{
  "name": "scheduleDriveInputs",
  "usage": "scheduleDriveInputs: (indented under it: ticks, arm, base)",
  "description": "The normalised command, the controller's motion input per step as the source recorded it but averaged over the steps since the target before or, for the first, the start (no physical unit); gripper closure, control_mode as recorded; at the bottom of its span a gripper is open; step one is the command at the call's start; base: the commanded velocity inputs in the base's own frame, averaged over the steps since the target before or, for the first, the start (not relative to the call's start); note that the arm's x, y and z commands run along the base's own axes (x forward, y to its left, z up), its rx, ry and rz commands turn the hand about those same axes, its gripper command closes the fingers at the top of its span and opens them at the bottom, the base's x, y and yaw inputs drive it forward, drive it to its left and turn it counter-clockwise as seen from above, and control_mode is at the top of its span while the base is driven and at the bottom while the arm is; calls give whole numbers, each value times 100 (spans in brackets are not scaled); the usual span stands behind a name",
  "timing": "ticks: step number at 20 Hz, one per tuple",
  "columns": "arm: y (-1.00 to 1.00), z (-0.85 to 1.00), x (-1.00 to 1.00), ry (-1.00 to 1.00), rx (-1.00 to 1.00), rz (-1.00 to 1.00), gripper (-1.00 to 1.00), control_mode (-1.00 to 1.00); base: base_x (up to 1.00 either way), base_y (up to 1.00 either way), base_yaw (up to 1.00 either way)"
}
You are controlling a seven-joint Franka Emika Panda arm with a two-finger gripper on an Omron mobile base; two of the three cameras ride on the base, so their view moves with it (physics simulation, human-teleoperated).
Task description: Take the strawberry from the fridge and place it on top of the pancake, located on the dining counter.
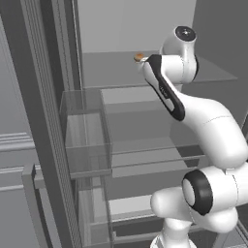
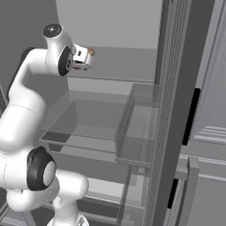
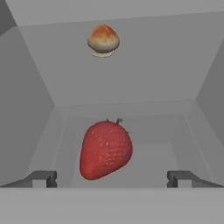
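Claw (image 3: 112, 178) is standing released inside the fridge (image 1: 145, 72), flanking the strawberry (image 3: 105, 149) lying on the upper shelf (image 3: 144, 78). Berry is looking light, soft, easily bruised; pinching gently across its broad middle seems best.

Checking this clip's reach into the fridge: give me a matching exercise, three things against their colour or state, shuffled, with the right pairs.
Things:
1. strawberry
2. small roundish item
3. gripper

Colour or state:
A. tan-orange, farther back on the shelf
B. open, a finger tip either side of the berry
C. red, lying near the hand, not yet held

Pairs: 1-C, 2-A, 3-B
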Motion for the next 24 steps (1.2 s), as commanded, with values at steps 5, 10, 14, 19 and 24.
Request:
scheduleDriveInputs:
  ticks: [5,10,14,19,24]
  arm:
    - [1,-9,34,0,-2,0,-100,-100]
    - [1,-12,32,1,-2,0,-100,-100]
    - [2,-11,3,0,0,0,-100,-100]
    - [3,-23,-8,0,-2,0,-100,-100]
    - [6,-25,-3,0,-2,0,100,-100]
  base:
    - [0,0,0]
    - [0,0,0]
    - [0,0,0]
    - [0,0,0]
    - [0,0,0]
